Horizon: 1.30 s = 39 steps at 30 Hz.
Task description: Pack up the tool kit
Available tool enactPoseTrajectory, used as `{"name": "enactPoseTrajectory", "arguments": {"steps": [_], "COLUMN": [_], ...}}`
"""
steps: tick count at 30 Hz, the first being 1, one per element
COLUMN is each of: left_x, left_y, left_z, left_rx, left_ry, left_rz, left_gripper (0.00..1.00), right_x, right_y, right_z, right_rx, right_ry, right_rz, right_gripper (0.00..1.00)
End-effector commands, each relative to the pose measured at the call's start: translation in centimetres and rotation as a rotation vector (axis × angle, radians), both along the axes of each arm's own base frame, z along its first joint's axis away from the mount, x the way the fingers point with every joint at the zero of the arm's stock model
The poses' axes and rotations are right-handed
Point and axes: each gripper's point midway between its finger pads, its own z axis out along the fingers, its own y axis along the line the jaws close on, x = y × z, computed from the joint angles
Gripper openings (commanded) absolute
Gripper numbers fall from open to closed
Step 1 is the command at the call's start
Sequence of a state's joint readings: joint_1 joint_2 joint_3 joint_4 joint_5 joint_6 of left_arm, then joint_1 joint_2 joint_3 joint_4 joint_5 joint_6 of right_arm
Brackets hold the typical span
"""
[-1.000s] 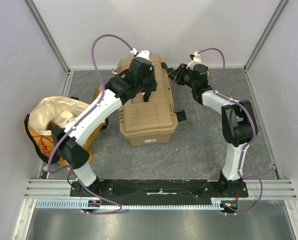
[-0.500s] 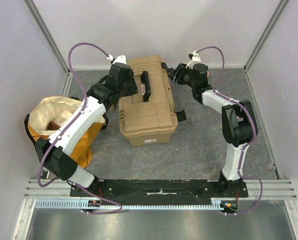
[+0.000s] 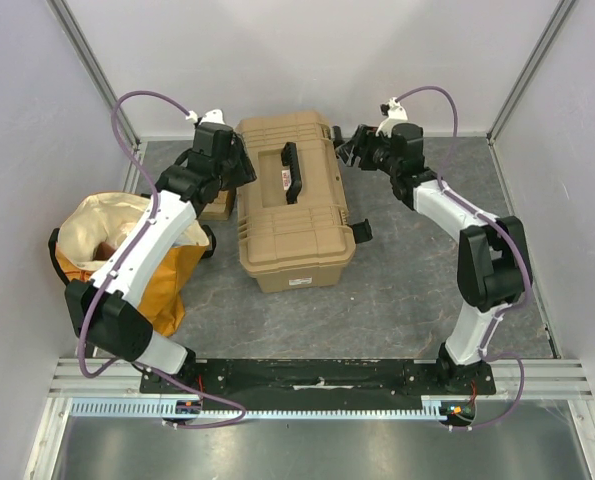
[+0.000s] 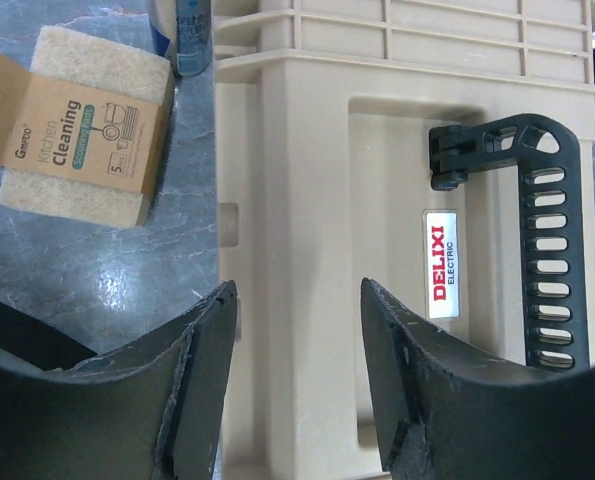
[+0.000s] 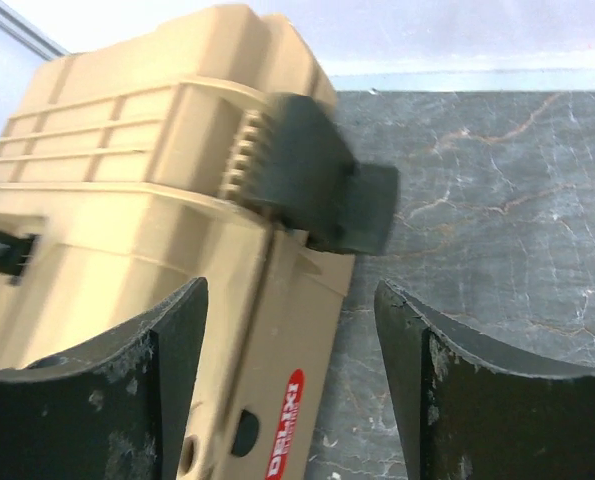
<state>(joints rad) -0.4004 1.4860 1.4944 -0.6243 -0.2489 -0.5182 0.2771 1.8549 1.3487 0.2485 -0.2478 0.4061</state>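
Note:
The tan toolbox (image 3: 295, 215) lies shut in the middle of the table, its black handle (image 3: 290, 170) standing up from the lid. My left gripper (image 3: 239, 166) is open and empty at the box's far left edge; in the left wrist view its jaws (image 4: 297, 300) hang over the lid (image 4: 317, 180), with the handle (image 4: 549, 250) to the right. My right gripper (image 3: 348, 150) is open and empty by the box's far right side, facing a black latch (image 5: 317, 190) on the toolbox (image 5: 117, 200). Its jaws (image 5: 290, 300) hold nothing. Screwdrivers and hammer are out of view.
A yellow-cream cloth bag (image 3: 117, 245) stands at the left. A small cardboard-sleeved sponge pack (image 4: 77, 125) and a blue can (image 4: 192, 30) lie left of the toolbox. A second black latch (image 3: 361, 231) sticks out on the box's right side.
My left arm has swung left, from above the toolbox lid to its left edge. My right gripper has shifted slightly by the far right latch. The toolbox has not moved.

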Motion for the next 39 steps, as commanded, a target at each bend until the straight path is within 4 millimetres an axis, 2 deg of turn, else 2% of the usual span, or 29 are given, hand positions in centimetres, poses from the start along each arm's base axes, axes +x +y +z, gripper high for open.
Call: {"name": "enactPoseTrajectory", "arguments": {"steps": [1, 5, 11, 15, 21, 29, 33, 36, 39], "left_x": [1.0, 1.2, 0.9, 0.4, -0.3, -0.1, -0.3, -0.6, -1.1], "left_y": [-1.4, -2.1, -2.1, -2.2, -3.5, -4.8, -5.0, -4.9, -4.6], "left_z": [-0.5, -2.4, -5.3, -6.9, -8.3, -9.3, -9.0, -8.7, -8.3], "left_rx": [-0.020, -0.012, 0.006, 0.015, -0.002, -0.020, -0.039, -0.052, -0.056], "left_ry": [-0.007, 0.039, 0.110, 0.160, 0.195, 0.217, 0.219, 0.210, 0.198], "left_rz": [-0.071, -0.110, -0.116, -0.135, -0.226, -0.299, -0.299, -0.288, -0.279], "left_gripper": [0.60, 0.62, 0.62, 0.62, 0.59, 0.55, 0.51, 0.50, 0.50], "right_x": [-2.7, -5.2, -8.4, -10.2, -13.1, -20.4, -24.1, -25.9, -26.5], "right_y": [0.6, 2.0, 2.4, 3.4, 5.0, 8.5, 10.0, 10.0, 9.5], "right_z": [5.0, 4.6, 4.0, 3.6, 2.1, 0.0, -1.0, -1.5, -1.4], "right_rx": [0.006, 0.034, 0.083, 0.123, 0.200, 0.265, 0.260, 0.260, 0.262], "right_ry": [-0.075, -0.001, 0.052, 0.085, 0.176, 0.295, 0.331, 0.352, 0.349], "right_rz": [0.069, 0.182, 0.244, 0.303, 0.380, 0.508, 0.531, 0.519, 0.491], "right_gripper": [0.76, 0.76, 0.75, 0.75, 0.73, 0.58, 0.53, 0.51, 0.49]}}
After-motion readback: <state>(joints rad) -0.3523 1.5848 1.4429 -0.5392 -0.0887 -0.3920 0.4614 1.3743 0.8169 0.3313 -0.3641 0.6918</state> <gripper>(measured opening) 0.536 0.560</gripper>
